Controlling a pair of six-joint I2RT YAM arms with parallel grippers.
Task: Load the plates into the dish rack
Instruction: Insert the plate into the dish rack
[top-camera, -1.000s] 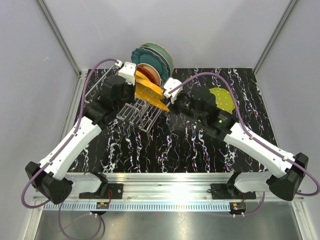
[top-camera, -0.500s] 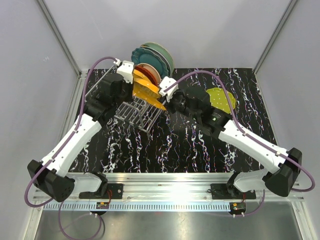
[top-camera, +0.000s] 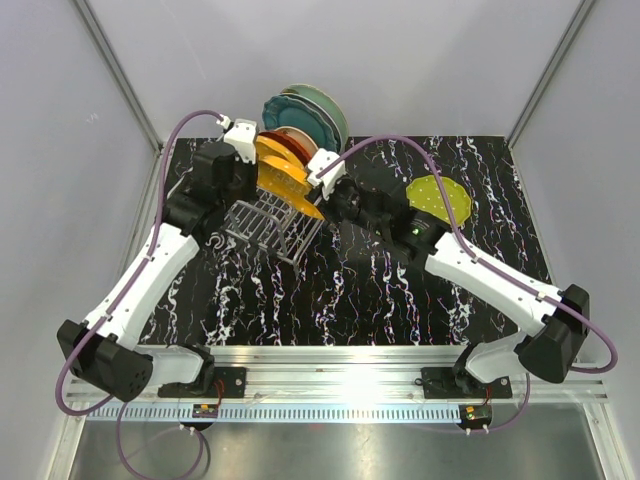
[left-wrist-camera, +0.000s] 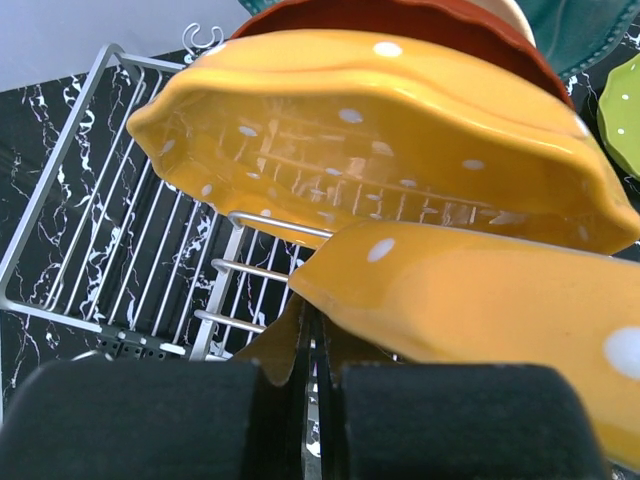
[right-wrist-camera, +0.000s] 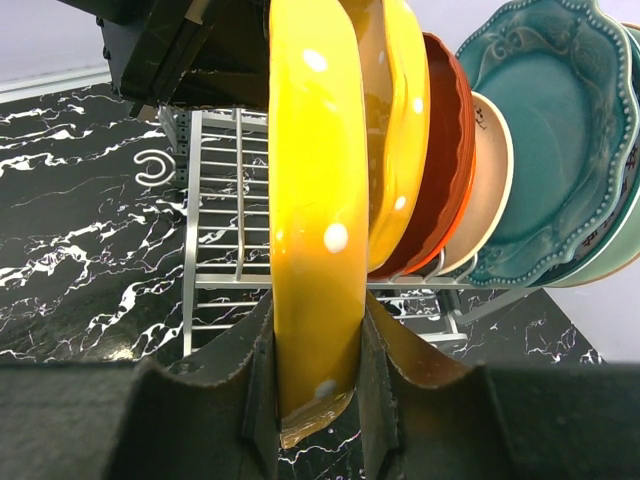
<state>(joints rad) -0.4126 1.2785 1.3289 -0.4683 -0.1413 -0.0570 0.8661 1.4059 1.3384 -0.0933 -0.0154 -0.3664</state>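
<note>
One dotted orange-yellow plate (right-wrist-camera: 310, 180) is clamped by the right end effector (right-wrist-camera: 315, 345) — the left end effector (left-wrist-camera: 318, 375) is closed.

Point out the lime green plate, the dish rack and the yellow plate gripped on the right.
lime green plate (top-camera: 440, 198): top external view, centre of its face.
dish rack (top-camera: 258, 220): top external view, its near wire bars.
held yellow plate (right-wrist-camera: 310, 180): right wrist view, its dotted rim.
</note>
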